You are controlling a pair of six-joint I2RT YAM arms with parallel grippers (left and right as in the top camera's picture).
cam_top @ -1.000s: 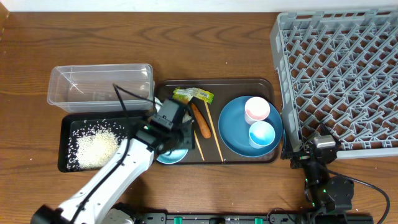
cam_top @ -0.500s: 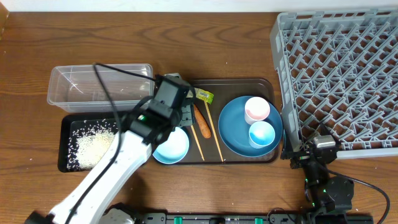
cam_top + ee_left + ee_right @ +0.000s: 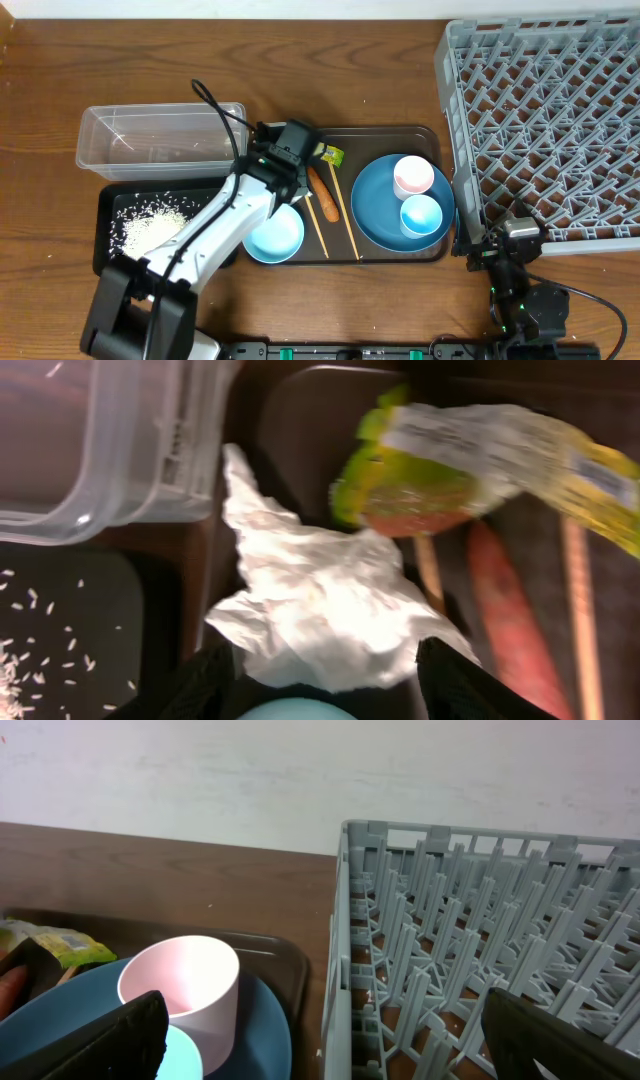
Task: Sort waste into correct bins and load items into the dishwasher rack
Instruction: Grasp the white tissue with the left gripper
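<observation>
As the left gripper point(image 3: 330, 675) hangs open, the crumpled white tissue point(image 3: 320, 600) lies squarely between its jaws, wrapper point(image 3: 470, 460) just beyond.

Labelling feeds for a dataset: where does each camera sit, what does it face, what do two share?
Overhead: above the table, looking straight down on dishwasher rack, left arm, right arm.
Left wrist: on left gripper, looking down at white tissue between its fingers.
Right wrist: low, facing the wall past pink cup; right gripper fingers at bottom corners.
Shared: overhead and right wrist show cup, rack.
</observation>
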